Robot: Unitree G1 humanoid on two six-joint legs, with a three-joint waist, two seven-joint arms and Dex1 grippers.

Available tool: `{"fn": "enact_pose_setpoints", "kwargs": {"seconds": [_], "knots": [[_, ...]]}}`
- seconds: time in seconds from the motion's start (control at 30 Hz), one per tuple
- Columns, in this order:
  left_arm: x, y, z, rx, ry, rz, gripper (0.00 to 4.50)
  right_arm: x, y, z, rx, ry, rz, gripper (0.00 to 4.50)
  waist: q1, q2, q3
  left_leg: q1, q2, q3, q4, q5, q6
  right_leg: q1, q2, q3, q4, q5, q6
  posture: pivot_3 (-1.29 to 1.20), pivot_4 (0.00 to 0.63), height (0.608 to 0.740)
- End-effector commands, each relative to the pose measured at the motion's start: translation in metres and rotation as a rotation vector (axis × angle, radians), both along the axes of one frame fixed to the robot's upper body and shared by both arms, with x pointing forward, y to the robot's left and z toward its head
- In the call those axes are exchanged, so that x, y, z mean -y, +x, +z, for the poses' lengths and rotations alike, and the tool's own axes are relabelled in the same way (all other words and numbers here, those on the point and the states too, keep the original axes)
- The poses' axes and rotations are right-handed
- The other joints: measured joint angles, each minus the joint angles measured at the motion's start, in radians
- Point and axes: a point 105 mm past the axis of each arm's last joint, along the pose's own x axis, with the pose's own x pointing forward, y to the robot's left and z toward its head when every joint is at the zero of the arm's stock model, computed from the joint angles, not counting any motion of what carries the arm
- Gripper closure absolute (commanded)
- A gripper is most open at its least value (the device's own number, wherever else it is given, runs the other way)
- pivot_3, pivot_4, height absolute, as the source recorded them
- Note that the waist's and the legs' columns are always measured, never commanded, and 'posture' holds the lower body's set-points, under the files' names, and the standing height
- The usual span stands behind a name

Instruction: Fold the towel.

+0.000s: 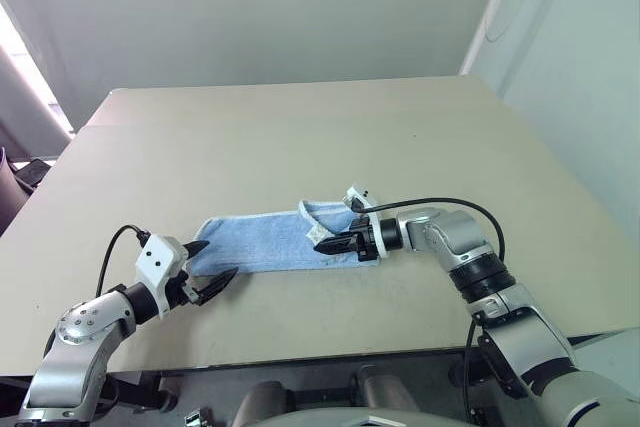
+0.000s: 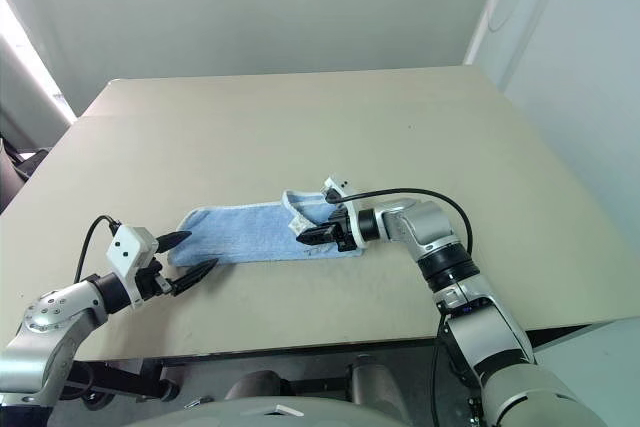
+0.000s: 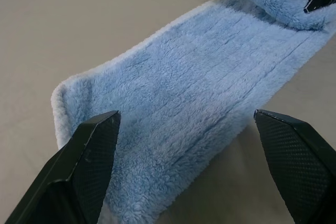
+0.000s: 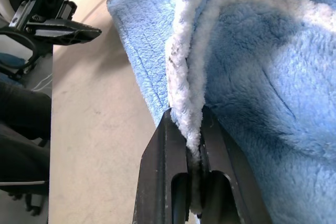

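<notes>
Towel: light blue fluffy terry towel (image 1: 262, 240) with white stitched edging, a long strip near my table's front edge, its right end turned over.
Right gripper (image 1: 330, 244): jaws clamped on that white edging.
Left gripper (image 1: 205, 267): jaws apart, astride the towel's left end.
Table (image 1: 300, 137): smooth matte beige, plain pale wall behind.

left arm (image 1: 85, 332): silver-grey metal links with rounded joint housings, small screws on the round cap
left wrist block (image 1: 160, 261): white boxy housing with two dark dots
left cable (image 1: 112, 252): thin black wire looping from the block to the forearm
left gripper (image 1: 205, 269): two black pointed fingers, fine dotted texture on the inner pads
right arm (image 1: 500, 297): silver segments, black ribbed ring at the joint
right cable (image 1: 440, 205): black, arching over the forearm
right gripper (image 1: 335, 243): black narrow fingers
</notes>
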Motion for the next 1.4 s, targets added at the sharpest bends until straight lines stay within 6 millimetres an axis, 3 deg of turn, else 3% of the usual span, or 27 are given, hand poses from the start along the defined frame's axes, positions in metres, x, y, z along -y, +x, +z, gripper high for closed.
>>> {"fn": "enact_pose_setpoints", "kwargs": {"seconds": [0.03,0.13,0.23,0.37,0.53,0.73,0.83,0.93,1.0,1.03,1.27,1.4], "knots": [[-0.001,0.005,0.013,0.055,0.019,-0.005,0.20,-0.005,0.005,0.018,0.030,0.062,0.011,3.43,0.000,0.000,0.000,0.000,0.000,0.000,0.000,0.000,0.000,0.000,0.000,0.000,0.000,0.000,0.000,0.00,0.000,0.740],[-0.001,0.003,0.013,0.054,0.050,-0.023,0.20,0.001,-0.007,0.051,0.053,0.218,0.081,2.42,0.000,0.000,0.000,0.000,0.000,0.000,0.000,0.000,0.000,0.000,0.000,0.000,0.000,0.000,0.000,0.00,0.000,0.740],[-0.004,-0.001,0.015,0.049,0.040,-0.017,0.20,0.012,-0.009,0.080,0.129,0.318,0.081,2.42,0.001,0.000,0.000,0.000,0.000,0.000,0.000,0.000,0.000,0.000,0.000,0.000,0.000,0.000,0.000,0.00,0.000,0.740],[-0.010,0.000,0.018,0.049,0.031,0.002,0.20,0.018,0.016,0.085,0.255,0.337,-0.063,2.42,-0.001,0.000,0.000,0.001,0.000,0.000,0.000,0.000,0.000,0.001,0.000,0.000,0.000,0.000,0.000,0.00,0.000,0.740],[-0.012,0.003,0.019,0.049,0.028,0.009,0.20,0.005,0.042,0.056,0.354,0.268,-0.151,2.42,-0.007,0.000,0.000,0.003,0.001,0.000,0.000,0.000,0.000,0.002,0.002,0.000,0.001,0.000,0.000,0.00,0.000,0.740],[-0.017,0.002,0.021,0.045,0.021,0.037,0.20,-0.009,0.032,-0.007,0.350,0.098,-0.059,2.42,-0.011,0.000,0.000,0.002,0.000,0.000,0.000,0.000,0.000,0.002,0.001,0.000,0.000,0.000,0.000,0.00,0.000,0.740],[-0.023,0.002,0.024,0.050,0.012,0.065,0.20,-0.013,0.025,-0.033,0.345,0.010,-0.030,1.79,-0.016,0.000,0.000,0.002,0.000,0.000,0.000,0.000,0.000,0.002,0.001,0.000,0.001,0.000,0.000,0.00,0.000,0.740],[-0.030,0.001,0.024,0.026,0.009,0.083,0.20,-0.015,0.026,-0.041,0.358,-0.021,-0.023,0.76,-0.025,-0.001,-0.001,0.005,0.000,0.000,0.000,0.000,0.000,0.004,0.000,0.000,0.002,0.000,0.000,0.00,0.000,0.740],[-0.036,0.001,0.024,-0.012,-0.002,0.114,0.20,-0.016,0.024,-0.037,0.372,-0.007,0.005,0.10,-0.026,-0.001,-0.001,0.006,0.001,0.000,0.000,0.000,0.000,0.006,0.001,0.000,0.002,0.001,-0.001,0.00,0.000,0.740],[-0.039,0.000,0.023,-0.028,-0.007,0.128,0.20,-0.016,0.024,-0.036,0.376,-0.004,0.011,0.04,-0.026,-0.001,-0.001,0.006,0.001,0.000,0.000,0.000,0.000,0.006,0.001,0.000,0.002,0.001,-0.002,0.00,0.000,0.740],[-0.068,0.003,0.019,-0.087,-0.129,0.262,0.10,-0.017,0.030,0.016,0.407,0.171,-0.018,0.01,-0.024,0.001,0.000,0.004,0.001,-0.001,0.001,0.000,0.000,0.002,0.001,0.000,0.004,0.001,-0.001,0.00,0.000,0.740],[-0.069,0.007,0.013,-0.147,-0.203,0.288,0.10,-0.020,0.032,0.030,0.408,0.191,-0.061,0.01,-0.025,0.000,0.000,0.003,0.001,-0.001,0.001,0.000,0.000,0.002,0.001,0.000,0.004,0.001,0.000,0.00,0.000,0.740]]}}
